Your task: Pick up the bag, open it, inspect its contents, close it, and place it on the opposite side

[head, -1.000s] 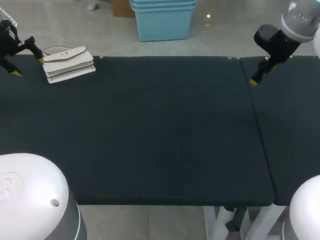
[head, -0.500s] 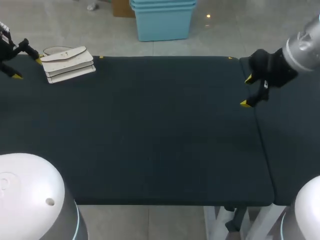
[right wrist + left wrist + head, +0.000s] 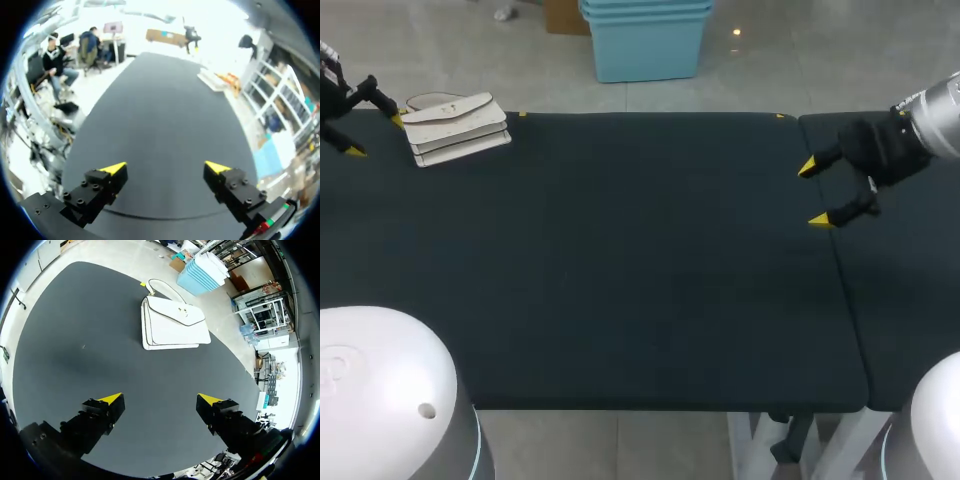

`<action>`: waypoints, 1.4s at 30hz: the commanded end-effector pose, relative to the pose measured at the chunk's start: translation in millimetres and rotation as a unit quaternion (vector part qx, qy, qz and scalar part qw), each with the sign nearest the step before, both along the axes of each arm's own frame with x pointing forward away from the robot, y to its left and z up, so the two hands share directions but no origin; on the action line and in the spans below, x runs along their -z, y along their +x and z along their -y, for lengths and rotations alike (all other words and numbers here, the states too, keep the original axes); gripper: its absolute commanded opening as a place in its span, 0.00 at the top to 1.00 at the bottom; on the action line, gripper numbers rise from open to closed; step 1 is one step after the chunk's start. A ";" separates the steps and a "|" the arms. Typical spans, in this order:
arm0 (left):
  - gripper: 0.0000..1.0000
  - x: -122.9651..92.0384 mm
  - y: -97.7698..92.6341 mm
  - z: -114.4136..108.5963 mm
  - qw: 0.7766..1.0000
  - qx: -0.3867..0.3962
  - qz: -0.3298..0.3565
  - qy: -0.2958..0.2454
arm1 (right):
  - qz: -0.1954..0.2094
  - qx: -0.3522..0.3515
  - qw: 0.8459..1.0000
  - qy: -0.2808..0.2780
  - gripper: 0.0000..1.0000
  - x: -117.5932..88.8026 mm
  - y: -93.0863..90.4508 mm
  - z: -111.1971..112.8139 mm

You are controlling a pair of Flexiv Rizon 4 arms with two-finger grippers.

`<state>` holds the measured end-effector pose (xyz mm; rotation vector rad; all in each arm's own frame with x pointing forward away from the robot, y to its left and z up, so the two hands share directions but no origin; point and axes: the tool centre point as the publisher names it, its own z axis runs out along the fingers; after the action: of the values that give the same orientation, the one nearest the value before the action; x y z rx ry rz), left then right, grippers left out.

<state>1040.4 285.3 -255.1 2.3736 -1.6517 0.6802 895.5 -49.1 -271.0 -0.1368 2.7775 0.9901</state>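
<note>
A white flap bag (image 3: 458, 128) lies flat and closed at the far left corner of the black table (image 3: 620, 270). My left gripper (image 3: 375, 133) hangs open just left of it, with nothing between its fingers. The left wrist view has the bag (image 3: 172, 324) ahead of the open left gripper (image 3: 161, 397), its handle loop at the far end. My right gripper (image 3: 812, 193) is open above the table's right part, near the seam between the two tabletops. From the right wrist, the bag (image 3: 212, 80) is a small pale shape far ahead of the open right gripper (image 3: 166, 166).
A second black tabletop (image 3: 905, 260) adjoins on the right, with a seam running front to back. The two arm bases (image 3: 380, 395) rise at the near corners.
My right gripper swung down and turned near the seam, its fingers now pointing left. The left gripper shifted slightly left. The bag stayed put.
</note>
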 end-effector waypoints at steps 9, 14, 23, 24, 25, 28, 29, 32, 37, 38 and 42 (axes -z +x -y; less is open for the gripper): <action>0.00 13.1 30.8 -6.3 0.999 -0.032 0.029 -0.027 | -0.060 0.019 0.992 -0.110 0.00 24.6 18.4 -22.5; 0.00 13.9 42.2 -14.5 0.998 -0.041 0.030 -0.049 | -0.059 0.026 0.993 -0.100 0.00 30.6 19.5 -22.8; 0.00 19.8 62.3 -17.6 0.996 -0.054 0.035 -0.069 | -0.069 0.032 0.993 -0.089 0.00 39.2 19.3 -24.3; 0.00 21.6 64.3 -17.4 0.995 -0.059 0.037 -0.071 | -0.069 0.032 0.993 -0.089 0.00 39.2 19.3 -24.3; 0.00 22.7 65.4 -17.5 0.994 -0.063 0.039 -0.074 | -0.069 0.032 0.993 -0.089 0.00 39.2 19.3 -24.3; 0.00 29.1 72.2 -19.8 0.993 -0.079 0.043 -0.075 | -0.069 0.032 0.993 -0.089 0.00 39.2 19.3 -24.3; 0.00 31.4 76.7 -22.3 0.993 -0.088 0.045 -0.072 | -0.069 0.032 0.993 -0.089 0.00 39.2 19.3 -24.3; 0.00 38.5 85.4 -27.7 0.990 -0.107 0.047 -0.076 | -0.069 0.032 0.993 -0.089 0.00 39.2 19.3 -24.3; 0.00 49.9 96.5 -32.4 0.986 -0.133 0.047 -0.088 | -0.069 0.032 0.993 -0.089 0.00 39.2 19.3 -24.3; 0.00 52.6 98.9 -32.7 0.985 -0.137 0.046 -0.092 | -0.069 0.032 0.993 -0.089 0.00 39.2 19.3 -24.3; 0.00 63.3 104.7 -32.1 0.983 -0.149 0.045 -0.095 | -0.069 0.032 0.993 -0.089 0.00 39.2 19.3 -24.3</action>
<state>1136.1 316.6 -307.8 2.5112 -1.2095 0.9585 914.5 -24.7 -309.9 -0.0026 2.9728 0.7612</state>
